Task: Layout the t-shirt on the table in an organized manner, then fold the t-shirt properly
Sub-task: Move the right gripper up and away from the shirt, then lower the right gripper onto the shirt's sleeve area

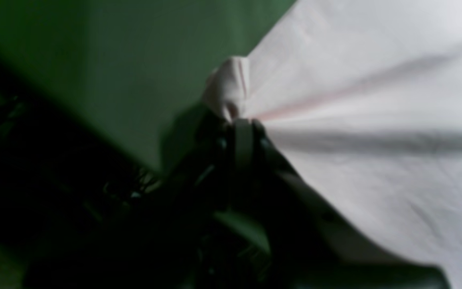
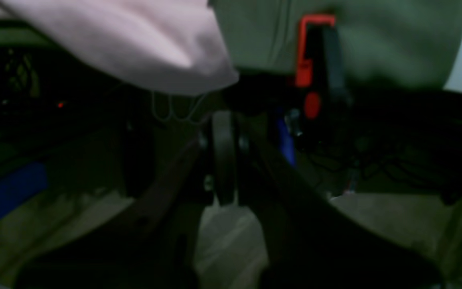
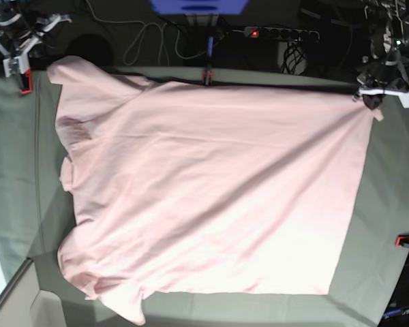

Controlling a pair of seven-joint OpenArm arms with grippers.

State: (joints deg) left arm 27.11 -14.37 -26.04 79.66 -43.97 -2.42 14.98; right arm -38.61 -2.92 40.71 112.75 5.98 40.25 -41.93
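The t-shirt lies spread across the table, plain side up, collar and sleeves toward the left, hem at the right. The left gripper is clenched on a bunched hem corner at the far right, and creases fan out from that pinch, so it looks to be pulling the cloth taut to flatten it. The right gripper sits at the far left, jaws closed on nothing visible, with a sleeve edge just to the right of it, beside a red-orange clamp. Laying out looks nearly done; folding not yet begun.
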